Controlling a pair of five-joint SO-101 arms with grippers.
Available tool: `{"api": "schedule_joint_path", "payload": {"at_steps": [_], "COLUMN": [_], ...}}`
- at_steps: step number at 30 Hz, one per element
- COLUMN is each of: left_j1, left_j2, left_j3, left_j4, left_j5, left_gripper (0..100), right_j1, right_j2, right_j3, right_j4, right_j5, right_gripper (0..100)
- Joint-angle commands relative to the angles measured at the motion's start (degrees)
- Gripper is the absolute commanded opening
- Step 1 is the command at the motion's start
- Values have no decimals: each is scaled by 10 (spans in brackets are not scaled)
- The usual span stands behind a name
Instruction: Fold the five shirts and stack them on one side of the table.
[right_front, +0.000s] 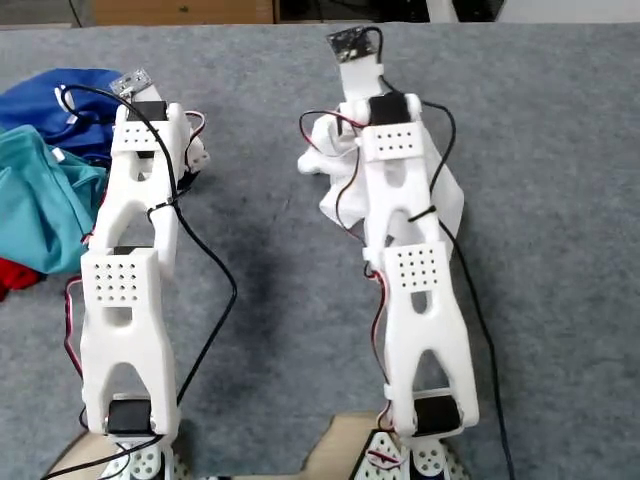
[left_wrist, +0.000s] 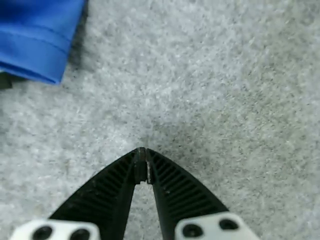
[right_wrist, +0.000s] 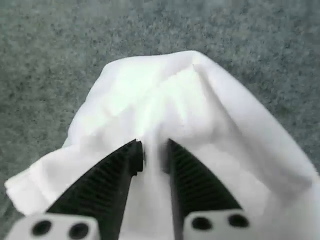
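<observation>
My right gripper (right_wrist: 152, 152) is closing on a bunched fold of the white shirt (right_wrist: 170, 95), which rises as a crumpled heap around the fingers. From above, that white shirt (right_front: 448, 203) lies crumpled under the right arm (right_front: 400, 150), at the table's middle back. My left gripper (left_wrist: 142, 156) is shut on nothing, its tips together just over the bare grey cloth. A hemmed edge of the blue shirt (left_wrist: 35, 35) lies a short way off from it. The left arm (right_front: 140, 150) stands beside the shirt pile.
At the left edge of the grey table (right_front: 560, 250) lies a loose pile: a blue shirt (right_front: 45, 100), a teal shirt (right_front: 40, 200) and a bit of red shirt (right_front: 10, 275). Black and red cables hang along both arms.
</observation>
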Motion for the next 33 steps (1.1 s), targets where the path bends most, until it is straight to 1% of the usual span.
{"api": "schedule_joint_path", "payload": {"at_steps": [1, 6, 13, 17, 28, 33], "left_j1": [-5, -5, -4, -4, -4, -4], "left_j2": [-8, -8, -8, -7, -7, -7], "left_j3": [-18, -18, -18, -18, -18, -17], "left_j4": [-6, -7, -11, -13, -11, -10], "left_j5": [2, 2, 2, 2, 2, 2], "left_gripper": [21, 21, 21, 21, 21, 20], "right_j1": [24, 64, 117, 139, 142, 144], "right_j2": [-1, -23, -107, -175, -366, -424], "right_j3": [-63, -69, -69, -69, -69, -67], "right_j4": [-9, -8, 18, 51, 164, 172], "right_j5": [-4, -49, -62, -62, -55, -55], "right_gripper": [42, 34, 35, 36, 37, 34]}}
